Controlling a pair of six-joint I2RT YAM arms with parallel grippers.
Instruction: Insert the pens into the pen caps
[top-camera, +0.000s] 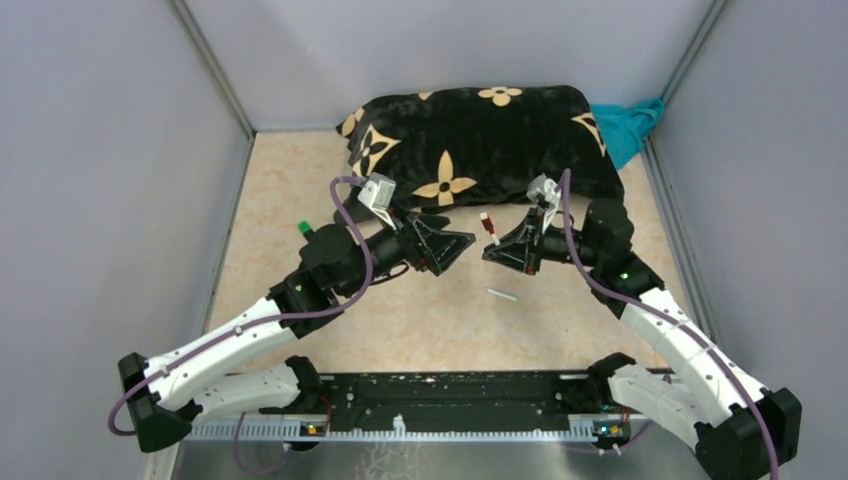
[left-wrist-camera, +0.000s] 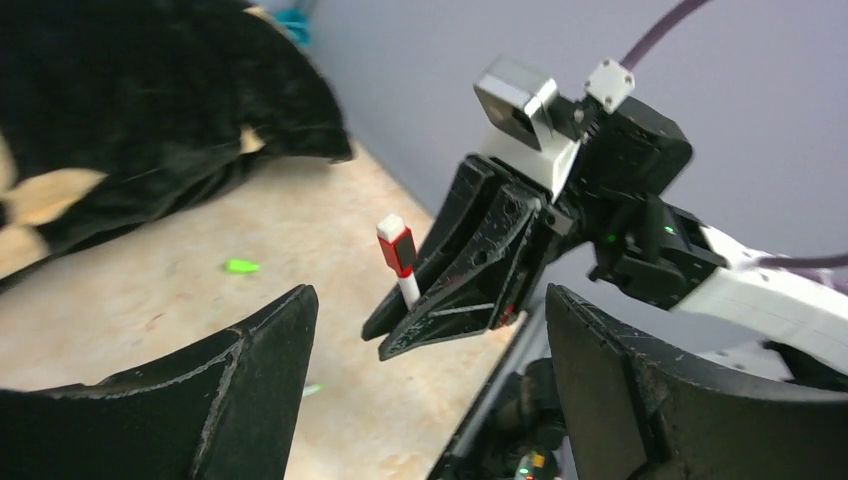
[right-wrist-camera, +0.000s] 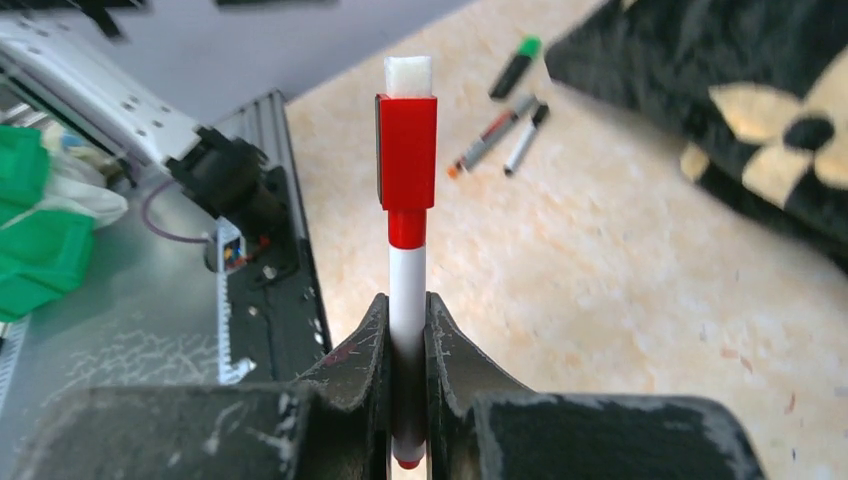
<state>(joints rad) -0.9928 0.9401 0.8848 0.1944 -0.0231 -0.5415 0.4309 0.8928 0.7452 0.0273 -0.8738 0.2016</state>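
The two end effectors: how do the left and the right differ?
The left end effector is open; the right end effector is shut. The left is empty; the right grips a white plastic pen with a red cap. Both are black, facing each other.

White pen (right-wrist-camera: 407, 285) with red cap (right-wrist-camera: 407, 150), black cushion (top-camera: 500, 150) with tan flowers, beige speckled table (top-camera: 420, 320), teal cloth (top-camera: 628, 125)

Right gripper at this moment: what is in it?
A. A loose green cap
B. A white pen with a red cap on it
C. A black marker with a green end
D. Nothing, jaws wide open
B: in the right wrist view the right gripper is shut on the white pen, with the red cap on its upper end.
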